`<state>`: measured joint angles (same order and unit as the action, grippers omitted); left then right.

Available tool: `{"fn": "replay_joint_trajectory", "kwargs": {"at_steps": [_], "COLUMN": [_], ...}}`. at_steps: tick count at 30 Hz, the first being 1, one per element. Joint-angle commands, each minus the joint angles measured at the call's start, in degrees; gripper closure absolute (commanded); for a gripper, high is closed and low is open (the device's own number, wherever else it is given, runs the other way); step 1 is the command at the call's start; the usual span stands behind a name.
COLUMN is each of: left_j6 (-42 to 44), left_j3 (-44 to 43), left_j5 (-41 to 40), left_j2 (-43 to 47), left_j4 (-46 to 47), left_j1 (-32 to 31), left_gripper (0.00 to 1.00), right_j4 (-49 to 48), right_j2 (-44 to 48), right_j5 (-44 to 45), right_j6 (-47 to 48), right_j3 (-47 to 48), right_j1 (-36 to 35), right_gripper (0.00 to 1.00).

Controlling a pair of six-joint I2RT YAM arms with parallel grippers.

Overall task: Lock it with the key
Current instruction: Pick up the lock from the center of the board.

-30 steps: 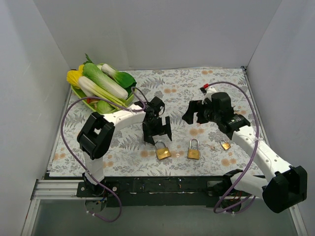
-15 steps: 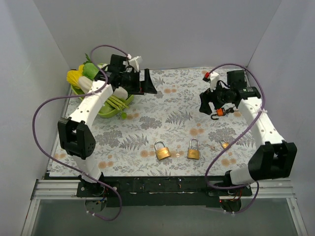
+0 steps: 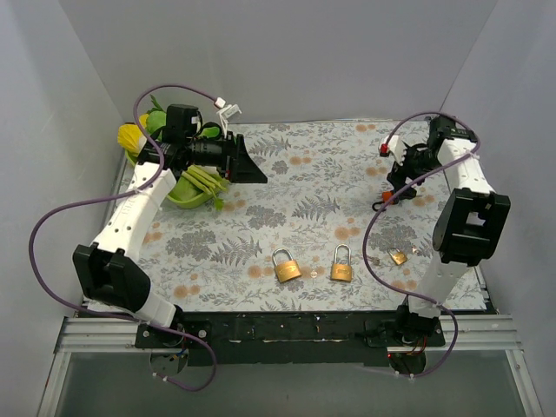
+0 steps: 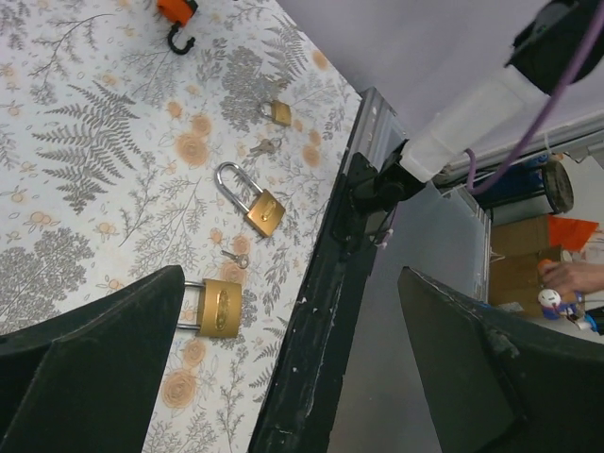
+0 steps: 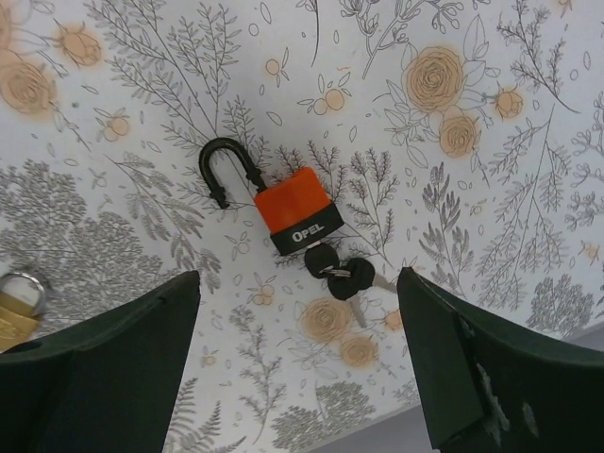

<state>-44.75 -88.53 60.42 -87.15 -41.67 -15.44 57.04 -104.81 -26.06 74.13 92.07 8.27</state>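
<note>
An orange padlock (image 5: 297, 212) lies flat on the flowered mat, its black shackle (image 5: 222, 165) swung open. Black-headed keys (image 5: 340, 274) on a ring sit at its keyhole end; one looks inserted. From above the padlock (image 3: 388, 198) is at the right side of the mat. My right gripper (image 5: 297, 368) is open and empty, hovering above the padlock (image 3: 400, 174). My left gripper (image 3: 248, 163) is open and empty, raised over the back left of the mat, far from the padlock (image 4: 176, 11). Its fingers frame the table's front edge in the left wrist view (image 4: 293, 377).
Two brass padlocks (image 3: 285, 266) (image 3: 341, 266) and a small one (image 3: 398, 256) lie near the front edge, with small loose keys (image 4: 236, 258) between them. A green bowl (image 3: 178, 193) of vegetables stands at the back left. White walls close in on both sides.
Both arms have swung away from the brass padlocks, the left to the back left, the right to the back right. The orange padlock now lies uncovered on the mat.
</note>
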Motion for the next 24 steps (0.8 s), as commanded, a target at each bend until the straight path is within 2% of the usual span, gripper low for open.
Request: {"fn": "replay_joint_trajectory", "kwargs": {"at_steps": [1,7,11,21,24], "left_j6": [2.4,2.6,1.9,1.9,1.9], "left_j3": [0.4,2.7,4.6,6.1,6.6], "left_j5": [7.0,4.3,4.6,4.1,4.3], "left_j2": [0.3,2.4,3.1,1.8,1.8], "left_j4": [0.0,1.3,3.0,3.9,4.1], "left_j1": [0.3,0.3,0.3,0.3,0.3], "left_gripper": [0.02,0.02,0.02,0.02,0.02], "right_j4": [2.5,2.1,1.8,3.3,3.3], "right_j2": [-4.3,-10.2,-13.5,-17.2,-18.5], "right_j5": [-0.9,0.1,1.6,2.0,1.9], "right_j6": [19.3,27.5,29.5,30.5,29.2], "right_j3": [3.0,5.6,5.8,5.3,6.3], "right_j1": [0.5,0.5,0.5,-0.1,-0.3], "right_gripper": [0.09,0.12,0.13,0.15,0.19]}}
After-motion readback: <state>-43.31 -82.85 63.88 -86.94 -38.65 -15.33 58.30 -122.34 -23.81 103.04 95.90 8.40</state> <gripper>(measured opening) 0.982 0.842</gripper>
